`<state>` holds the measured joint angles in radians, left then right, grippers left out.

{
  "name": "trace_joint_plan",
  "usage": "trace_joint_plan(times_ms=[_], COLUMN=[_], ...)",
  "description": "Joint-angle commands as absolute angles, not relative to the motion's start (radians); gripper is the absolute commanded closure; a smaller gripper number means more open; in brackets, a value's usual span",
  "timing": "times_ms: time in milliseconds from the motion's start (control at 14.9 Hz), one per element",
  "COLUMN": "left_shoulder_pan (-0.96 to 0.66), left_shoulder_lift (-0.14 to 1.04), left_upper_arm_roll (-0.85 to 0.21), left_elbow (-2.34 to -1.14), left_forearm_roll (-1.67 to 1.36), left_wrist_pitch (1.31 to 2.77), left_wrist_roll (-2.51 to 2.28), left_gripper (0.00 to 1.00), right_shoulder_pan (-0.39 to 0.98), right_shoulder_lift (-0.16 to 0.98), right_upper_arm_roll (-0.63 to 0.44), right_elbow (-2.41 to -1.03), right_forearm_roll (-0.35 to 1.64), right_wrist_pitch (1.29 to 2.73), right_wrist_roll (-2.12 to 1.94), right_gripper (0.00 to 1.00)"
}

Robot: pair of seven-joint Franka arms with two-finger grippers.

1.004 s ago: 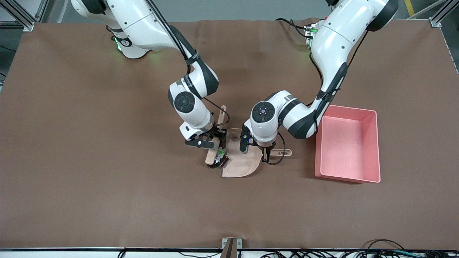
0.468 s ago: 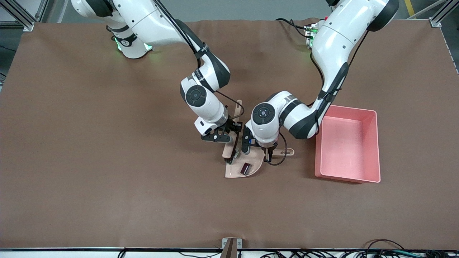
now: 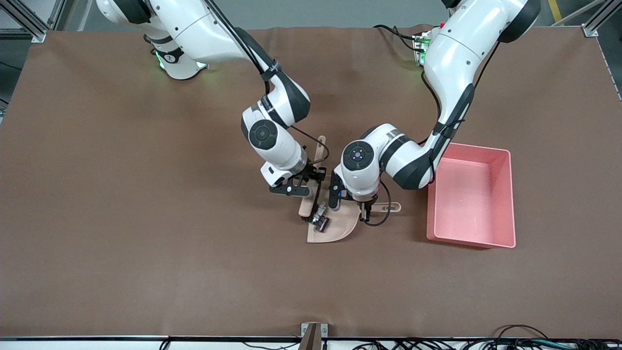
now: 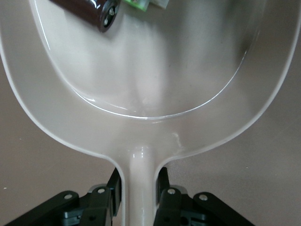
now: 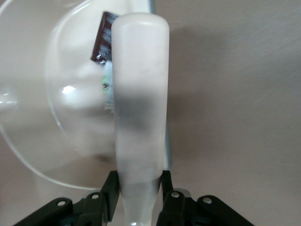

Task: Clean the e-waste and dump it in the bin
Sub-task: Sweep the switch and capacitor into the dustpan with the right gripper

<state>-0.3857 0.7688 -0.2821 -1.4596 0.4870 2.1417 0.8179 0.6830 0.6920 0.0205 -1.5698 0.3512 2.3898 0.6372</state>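
The left gripper (image 3: 363,210) pinches the dustpan (image 3: 335,228) handle; the right gripper (image 3: 311,192) pinches the brush (image 3: 313,182). The e-waste (image 3: 320,221) seemingly lies inside the dustpan; tilting could spill it before the bin (image 3: 471,199) at 3 o'clock

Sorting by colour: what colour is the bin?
Pink; the bin shows best in the front view.

Both arms are reaching in from their bases toward the table's middle, wrists bending downward and nearly meeting. The right gripper (image 3: 311,197) is clamping a pale brush handle (image 5: 138,117), while the left gripper (image 3: 365,206) is pinching the dustpan's handle (image 4: 139,183).
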Motion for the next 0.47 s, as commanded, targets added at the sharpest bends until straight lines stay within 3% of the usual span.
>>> trace_joint_plan(times_ms=[0, 401], left_shoulder_pan=[-0.387, -0.379], left_shoulder_lift=[0.781, 0.773], left_upper_arm_roll=[-0.285, -0.287], left_elbow=[-1.425, -1.401], left_forearm_roll=[0.497, 0.479], left_wrist_pitch=[2.123, 2.120], left_wrist_roll=[0.830, 0.833], left_gripper=[0.99, 0.99], right_shoulder_pan=[0.608, 0.462], right_shoulder_lift=[0.654, 0.569], right_upper_arm_roll=[0.028, -0.012], right_elbow=[-1.551, -1.565], right_forearm_roll=[0.356, 0.178], right_wrist_pitch=[2.272, 2.082], right_wrist_roll=[0.569, 0.480], right_gripper=[0.99, 0.99])
